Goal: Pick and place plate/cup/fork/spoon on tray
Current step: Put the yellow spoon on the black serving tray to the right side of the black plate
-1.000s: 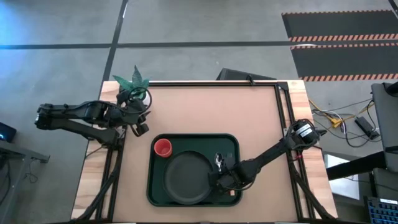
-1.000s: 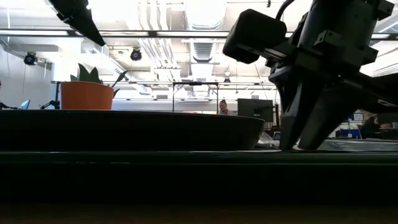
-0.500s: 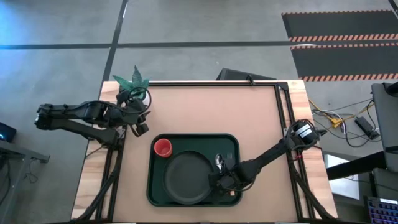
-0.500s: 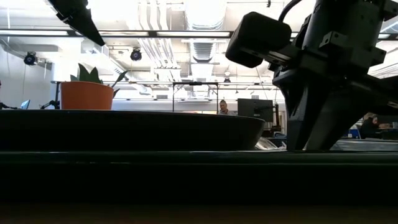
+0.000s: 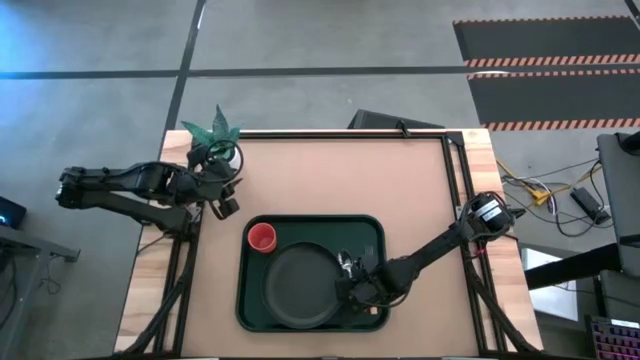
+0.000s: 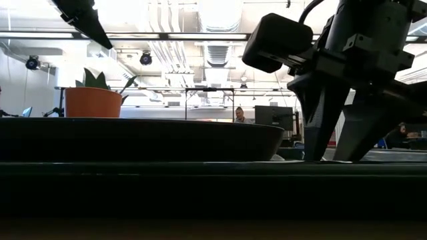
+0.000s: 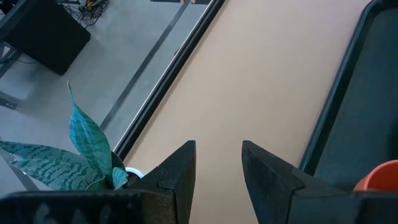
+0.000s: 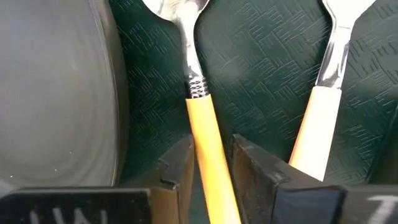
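Observation:
The dark green tray (image 5: 312, 219) lies near the table's front edge. On it stand the dark plate (image 5: 300, 285) and the red cup (image 5: 261, 237), the cup in the tray's far left corner. The spoon (image 8: 200, 118) lies flat on the tray floor right of the plate. My right gripper (image 8: 211, 149) points down over it, open, with one finger on either side of the orange handle. A second orange-handled utensil (image 8: 314, 124) lies beside the spoon, its head cut off by the frame. My left gripper (image 5: 225, 195) waits open at the table's far left.
A white pot with a green plant (image 5: 213, 135) stands at the table's far left corner, just beyond my left gripper. The plate's rim (image 8: 115, 93) runs close beside my right gripper's fingers. Bare tabletop (image 5: 340, 175) lies beyond the tray.
My right gripper has opened over the tray without shifting. In the low view its two fingertips, close together before, now stand apart. It has let go of the spoon's handle, and the spoon lies on the tray floor.

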`<action>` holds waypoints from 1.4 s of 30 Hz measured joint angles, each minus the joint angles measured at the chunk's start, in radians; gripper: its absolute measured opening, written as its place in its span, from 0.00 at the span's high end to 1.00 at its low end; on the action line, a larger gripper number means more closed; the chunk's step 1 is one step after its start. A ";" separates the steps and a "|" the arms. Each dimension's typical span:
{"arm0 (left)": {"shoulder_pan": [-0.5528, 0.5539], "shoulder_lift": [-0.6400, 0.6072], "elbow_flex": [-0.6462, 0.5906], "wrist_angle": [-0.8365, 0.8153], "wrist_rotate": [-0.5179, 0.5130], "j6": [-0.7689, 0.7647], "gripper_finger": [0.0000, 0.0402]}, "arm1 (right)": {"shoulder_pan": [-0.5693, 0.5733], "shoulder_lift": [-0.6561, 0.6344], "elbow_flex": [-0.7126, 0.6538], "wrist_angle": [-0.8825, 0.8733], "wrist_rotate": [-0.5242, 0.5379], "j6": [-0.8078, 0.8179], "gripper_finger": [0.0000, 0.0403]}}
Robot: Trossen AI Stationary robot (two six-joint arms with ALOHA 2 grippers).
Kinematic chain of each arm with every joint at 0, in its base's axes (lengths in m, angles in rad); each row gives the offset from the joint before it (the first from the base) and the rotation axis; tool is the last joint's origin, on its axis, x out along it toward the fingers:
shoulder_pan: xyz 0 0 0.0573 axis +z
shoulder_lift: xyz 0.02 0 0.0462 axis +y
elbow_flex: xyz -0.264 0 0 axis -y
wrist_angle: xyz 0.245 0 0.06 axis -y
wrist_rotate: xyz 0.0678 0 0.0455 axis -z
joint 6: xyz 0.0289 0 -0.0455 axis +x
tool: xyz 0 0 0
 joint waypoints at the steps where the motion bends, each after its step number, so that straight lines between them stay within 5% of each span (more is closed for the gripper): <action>1: 0.000 0.000 0.000 0.000 0.000 0.000 0.72 | 0.000 0.000 0.000 -0.001 0.000 0.000 0.77; 13: 0.000 0.000 0.000 0.006 0.000 0.000 0.72 | 0.002 0.000 0.000 -0.003 0.074 0.078 0.92; 29: 0.000 -0.001 0.000 0.005 0.000 0.006 0.72 | 0.057 0.000 0.000 0.016 0.061 0.211 0.93; 42: 0.000 0.000 0.000 0.005 0.000 0.005 0.72 | 0.045 -0.001 0.000 0.000 0.078 0.132 0.93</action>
